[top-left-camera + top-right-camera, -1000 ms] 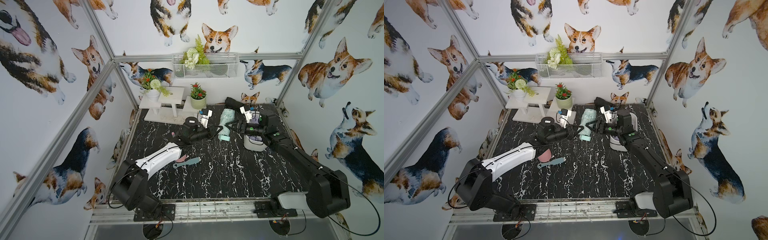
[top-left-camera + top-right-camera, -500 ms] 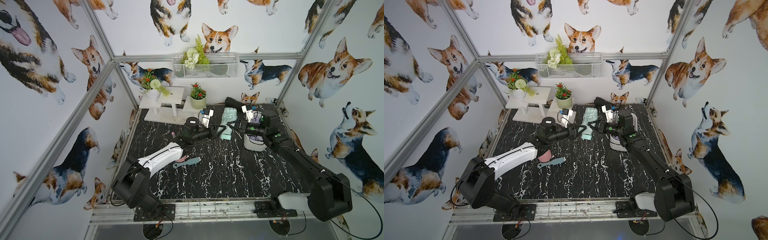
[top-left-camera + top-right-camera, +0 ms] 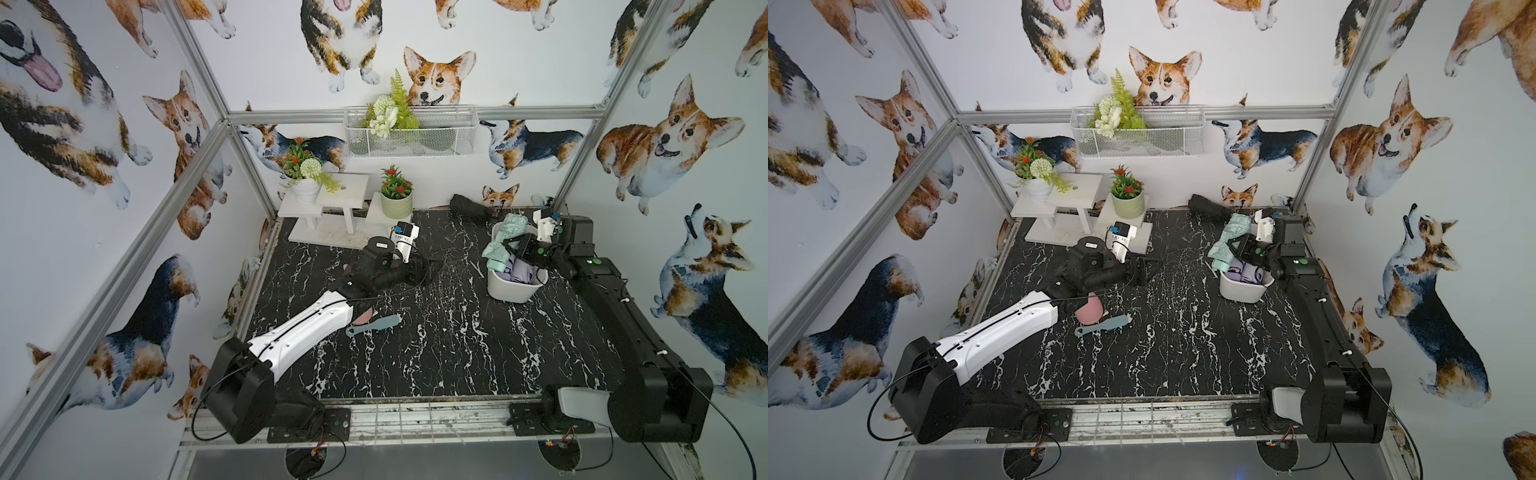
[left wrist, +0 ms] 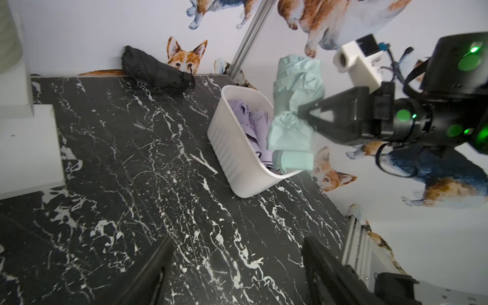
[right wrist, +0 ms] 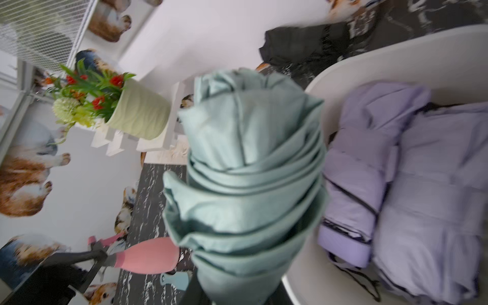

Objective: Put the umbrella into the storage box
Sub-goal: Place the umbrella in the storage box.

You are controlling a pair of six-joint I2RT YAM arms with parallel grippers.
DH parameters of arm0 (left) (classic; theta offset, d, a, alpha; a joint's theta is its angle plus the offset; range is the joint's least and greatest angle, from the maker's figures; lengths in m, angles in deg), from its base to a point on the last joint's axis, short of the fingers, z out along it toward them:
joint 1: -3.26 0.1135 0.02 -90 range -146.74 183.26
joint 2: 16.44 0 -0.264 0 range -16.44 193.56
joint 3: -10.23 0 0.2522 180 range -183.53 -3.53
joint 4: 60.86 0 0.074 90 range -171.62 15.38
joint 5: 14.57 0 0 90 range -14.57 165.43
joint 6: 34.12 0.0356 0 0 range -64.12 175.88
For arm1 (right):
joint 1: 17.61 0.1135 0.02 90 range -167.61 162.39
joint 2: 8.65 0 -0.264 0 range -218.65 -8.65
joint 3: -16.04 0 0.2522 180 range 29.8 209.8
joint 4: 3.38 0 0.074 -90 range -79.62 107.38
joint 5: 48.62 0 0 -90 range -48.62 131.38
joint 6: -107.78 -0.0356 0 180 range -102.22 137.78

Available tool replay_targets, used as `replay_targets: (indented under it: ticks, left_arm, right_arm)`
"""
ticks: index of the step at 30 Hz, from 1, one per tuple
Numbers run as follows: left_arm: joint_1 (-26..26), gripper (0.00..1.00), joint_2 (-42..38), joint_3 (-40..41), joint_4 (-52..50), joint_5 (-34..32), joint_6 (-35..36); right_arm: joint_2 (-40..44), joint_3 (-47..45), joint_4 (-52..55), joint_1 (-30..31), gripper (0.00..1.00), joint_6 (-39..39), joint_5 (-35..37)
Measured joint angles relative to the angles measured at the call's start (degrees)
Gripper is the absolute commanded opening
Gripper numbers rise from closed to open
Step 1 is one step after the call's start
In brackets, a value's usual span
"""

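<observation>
Currently, storage box (image 4: 232, 148) holding lilac umbrellas (image 4: 253, 124), right pincer (image 4: 303, 113) clamped on mint umbrella (image 4: 295, 84) over its rim, left pincer (image 4: 237, 239) open

1. The umbrella (image 4: 295, 87) is pale mint green.
2. The storage box (image 4: 232, 153) is plain white.
3. The folded fabric (image 5: 427, 190) inside is lilac.
4. The table (image 3: 436, 353) is black with white marble veins.

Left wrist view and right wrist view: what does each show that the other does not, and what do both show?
Only left wrist: the right end effector from the side, shut on the mint umbrella, and that umbrella's handle. Only right wrist: the red flowers, the mesh basket, a pink tool. Both: the mint umbrella, the box, the purple umbrellas in it, the black umbrella by the wall.
</observation>
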Motion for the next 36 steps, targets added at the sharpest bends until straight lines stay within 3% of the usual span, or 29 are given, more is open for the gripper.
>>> replay_targets:
  ticks: [7,13,20,26,31,36]
  left_arm:
    - [1.6,0.81,1.8,-0.1,-3.5,-1.0,0.3]
    - [2.0,0.82,1.8,0.0,-3.7,-0.7,0.3]
    - [3.0,0.81,2.5,0.4,-3.7,-0.3,-0.2]
    - [3.0,0.81,4.0,0.4,-3.7,0.7,-1.3]
    - [3.1,0.81,4.8,0.4,-3.2,1.0,-2.3]
    - [3.1,0.81,5.5,0.4,-2.9,1.6,-3.0]
  right_arm:
    - [-7.1,4.4,5.2,-2.5,0.23,4.4,7.0]
    - [-14.0,7.5,5.6,-3.2,0.28,7.2,7.6]
    - [-19.4,9.9,6.1,-3.6,0.81,7.6,4.6]
    - [-16.8,9.9,7.2,-3.6,0.79,7.6,8.3]
    - [-16.1,10.3,7.6,-3.6,0.64,7.7,10.9]
    - [-18.3,11.5,8.1,-3.6,0.64,7.5,11.8]
